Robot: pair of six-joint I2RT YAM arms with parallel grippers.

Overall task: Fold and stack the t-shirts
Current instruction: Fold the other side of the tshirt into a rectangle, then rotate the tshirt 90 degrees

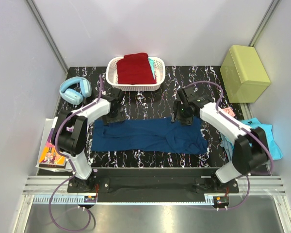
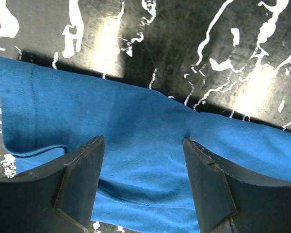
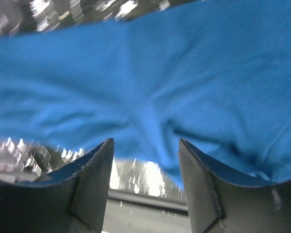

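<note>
Fold in progress: a navy blue cloth t-shirt (image 1: 148,136) lies folded into a long band across the black, white-veined counter (image 1: 145,104), between the two arms. The left hand (image 2: 143,145) hangs over the shirt's far left corner, fingers apart and holding nothing. The right hand (image 3: 145,145) hangs above the far right corner, its fingers likewise spread with no cloth between them. Behind, a dark red t-shirt (image 1: 135,68) rests folded in a white plastic basket (image 1: 136,87). A turquoise t-shirt (image 1: 274,145) lies crumpled at the counter's right edge.
</note>
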